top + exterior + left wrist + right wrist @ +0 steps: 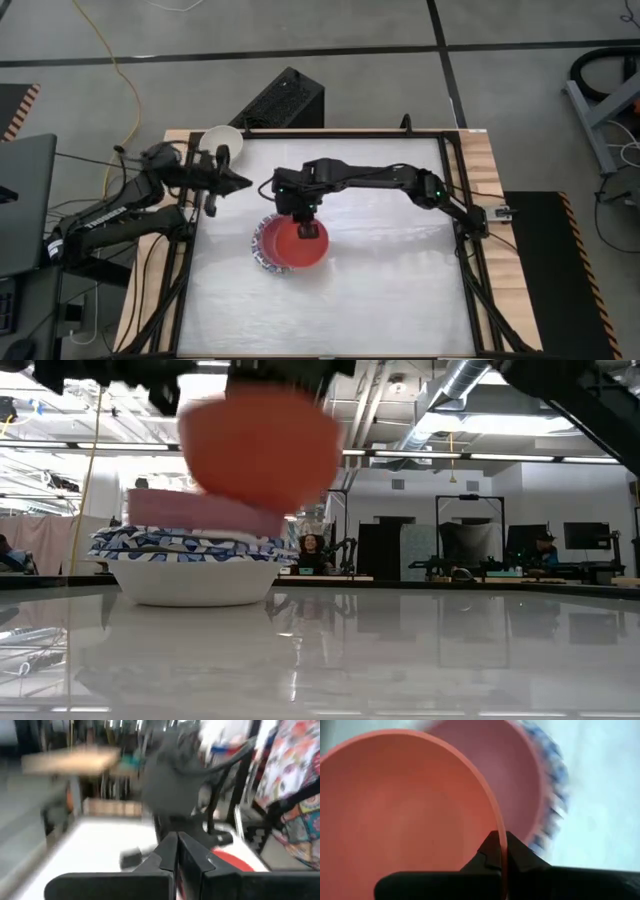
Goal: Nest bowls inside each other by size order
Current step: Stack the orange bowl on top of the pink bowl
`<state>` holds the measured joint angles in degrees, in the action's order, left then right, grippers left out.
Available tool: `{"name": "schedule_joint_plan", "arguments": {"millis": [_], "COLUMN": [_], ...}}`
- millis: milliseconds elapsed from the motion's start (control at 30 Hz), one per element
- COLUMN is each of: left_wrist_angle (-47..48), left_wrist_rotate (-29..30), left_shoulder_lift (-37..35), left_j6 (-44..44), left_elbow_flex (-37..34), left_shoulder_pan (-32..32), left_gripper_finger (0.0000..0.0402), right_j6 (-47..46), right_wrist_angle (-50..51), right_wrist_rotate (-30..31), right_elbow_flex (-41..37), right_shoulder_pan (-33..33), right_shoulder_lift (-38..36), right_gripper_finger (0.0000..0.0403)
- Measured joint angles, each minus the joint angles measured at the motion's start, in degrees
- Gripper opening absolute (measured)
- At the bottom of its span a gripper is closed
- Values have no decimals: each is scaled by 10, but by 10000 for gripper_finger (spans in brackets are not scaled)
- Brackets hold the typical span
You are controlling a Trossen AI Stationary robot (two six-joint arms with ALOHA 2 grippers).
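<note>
The red bowl is clamped at its rim by the right gripper above the stack; the left gripper is held shut nearby, apart from the stack.

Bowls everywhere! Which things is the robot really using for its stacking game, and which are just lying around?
Part of the job:
- red bowl, pinched by its rim in the right gripper
- pink bowl beneath it
- blue-and-white bowls
- white bowl at the bottom of the stack
- cream bowl at the table's far edge

Just lying about:
- black box behind the table
- yellow cable on the floor
</note>
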<state>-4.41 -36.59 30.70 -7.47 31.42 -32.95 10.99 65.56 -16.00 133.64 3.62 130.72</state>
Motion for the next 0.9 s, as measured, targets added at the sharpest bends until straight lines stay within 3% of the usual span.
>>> {"name": "schedule_joint_plan", "arguments": {"millis": [67, 133, 233, 300, 600, 900], "left_wrist_angle": [90, 191, 280, 303, 284, 240], "left_wrist_rotate": [39, 120, 237, 275, 298, 266], "left_shoulder_lift": [0, 1, 1, 0, 13, 16], "left_j6": [1, 17, 7, 0, 1, 3], "left_elbow_flex": [0, 0, -1, -1, -1, -1], "left_shoulder_pan": [1, 5, 14, 16, 18, 19], "left_gripper_finger": [2, 2, 2, 2, 2, 2], "right_j6": [13, 21, 11, 1, -4, 8], "right_wrist_angle": [12, 5, -29, -43, -107, -164], "right_wrist_rotate": [55, 93, 94, 82, 27, 43], "right_elbow_flex": [0, 0, 0, 2, 13, 0], "right_shoulder_pan": [4, 12, 24, 30, 12, 3], "right_shoulder_lift": [11, 14, 14, 14, 15, 38], "right_gripper_finger": [8, 8, 8, 8, 8, 8]}}
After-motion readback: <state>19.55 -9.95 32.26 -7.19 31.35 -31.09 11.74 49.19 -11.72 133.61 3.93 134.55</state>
